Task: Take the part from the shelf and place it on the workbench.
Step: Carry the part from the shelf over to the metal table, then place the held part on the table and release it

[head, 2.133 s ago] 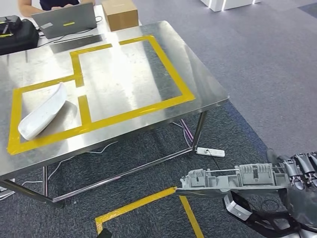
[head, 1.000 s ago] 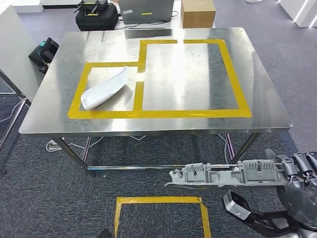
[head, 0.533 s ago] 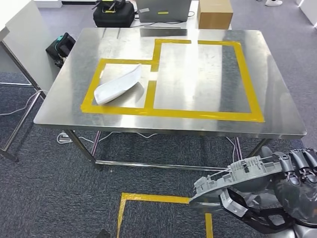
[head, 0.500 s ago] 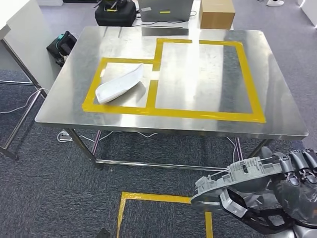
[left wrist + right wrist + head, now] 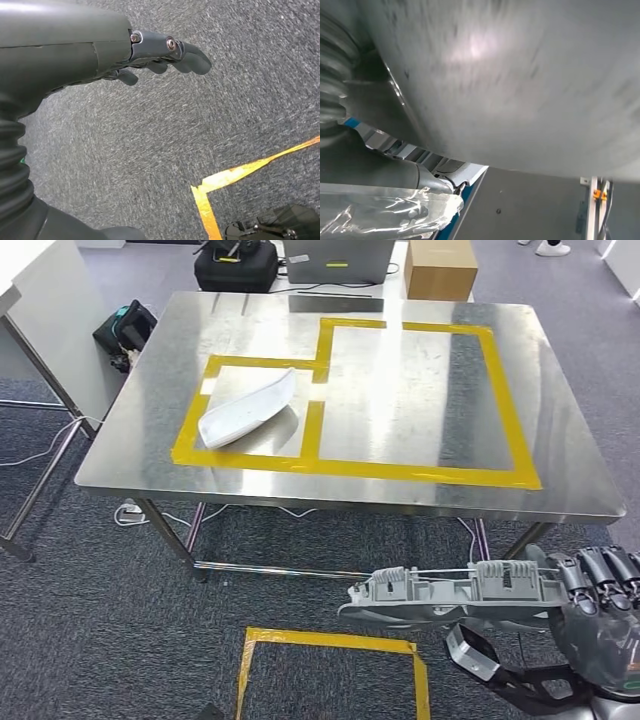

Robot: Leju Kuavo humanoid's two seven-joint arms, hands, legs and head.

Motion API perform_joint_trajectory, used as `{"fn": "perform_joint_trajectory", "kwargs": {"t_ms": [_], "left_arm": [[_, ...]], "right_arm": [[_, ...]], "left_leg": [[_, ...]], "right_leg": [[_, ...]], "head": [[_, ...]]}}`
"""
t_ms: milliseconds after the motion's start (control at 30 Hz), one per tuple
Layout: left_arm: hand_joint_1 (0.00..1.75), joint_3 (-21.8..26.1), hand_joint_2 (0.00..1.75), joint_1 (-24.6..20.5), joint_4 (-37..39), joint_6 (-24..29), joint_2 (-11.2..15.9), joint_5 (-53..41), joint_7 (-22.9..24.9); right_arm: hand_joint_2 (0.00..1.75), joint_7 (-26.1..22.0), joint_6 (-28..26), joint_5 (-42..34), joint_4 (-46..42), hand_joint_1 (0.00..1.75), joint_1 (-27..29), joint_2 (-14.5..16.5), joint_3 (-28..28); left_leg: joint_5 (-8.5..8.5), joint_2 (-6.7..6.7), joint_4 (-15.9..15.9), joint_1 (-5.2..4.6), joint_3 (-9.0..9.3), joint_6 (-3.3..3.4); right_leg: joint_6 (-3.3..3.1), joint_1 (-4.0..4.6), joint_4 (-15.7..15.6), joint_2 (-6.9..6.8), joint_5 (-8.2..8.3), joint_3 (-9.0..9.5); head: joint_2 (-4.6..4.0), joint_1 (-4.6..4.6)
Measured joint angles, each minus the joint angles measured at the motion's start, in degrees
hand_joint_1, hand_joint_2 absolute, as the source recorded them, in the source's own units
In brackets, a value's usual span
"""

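Head view: right hand (image 5: 600,605) grips grey part (image 5: 453,590), held level below the workbench (image 5: 377,495) near edge; white shell (image 5: 245,408) on workbench, inside yellow tape. Left wrist view: left hand (image 5: 113,47) holds nothing, fingers (image 5: 188,50) extended over carpet. Right wrist view: part (image 5: 516,75) close against camera.

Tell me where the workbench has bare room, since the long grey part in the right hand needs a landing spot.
The large yellow-taped rectangle on the workbench is bare, bordered by tape on all sides. The smaller taped box to its left is crowded by the white curved part. The right hand holds the grey part below the near edge.
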Motion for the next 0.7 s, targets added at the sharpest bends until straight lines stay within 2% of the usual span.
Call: {"fn": "perform_joint_trajectory", "kwargs": {"t_ms": [233, 433, 500, 700], "left_arm": [[0.00, 0.00, 1.75, 0.01, 0.00, -0.69, -0.02, -0.57, 0.22], [0.00, 0.00, 1.75, 0.00, 0.00, -1.41, -0.01, -1.47, 0.59], [0.00, 0.00, 1.75, -0.06, 0.00, -1.57, -0.01, -1.76, 0.65], [0.00, -0.08, 1.75, -0.26, 0.00, -2.14, -0.02, -2.47, 1.07]], "right_arm": [[1.75, 0.65, 0.00, -0.01, 2.59, 1.75, 1.67, 0.55, -2.92], [1.75, 2.38, 0.01, 0.00, 6.95, 1.75, 3.17, 1.32, -7.65], [1.75, 4.74, 0.01, 0.00, 8.68, 1.75, 3.75, 1.37, -8.52], [1.75, 16.47, -0.02, 0.01, 14.14, 1.75, 5.49, 0.01, -7.60]], "left_leg": [[0.04, 0.01, -0.02, 0.12, 0.02, -0.01], [0.04, 0.00, -0.02, 0.15, 0.03, -0.01], [0.04, 0.00, -0.02, 0.14, 0.02, -0.01], [0.04, 0.00, -0.02, 0.14, 0.02, -0.01]], "right_leg": [[0.03, 0.09, 0.06, 0.02, -0.03, -0.05], [0.05, 0.13, 0.07, 0.02, -0.08, -0.03], [0.05, 0.12, 0.07, 0.03, -0.08, -0.03], [0.05, 0.12, 0.07, 0.03, -0.08, -0.02]], "head": [[0.00, -0.01], [0.00, 0.00], [0.00, 0.01], [0.00, -0.01]]}}
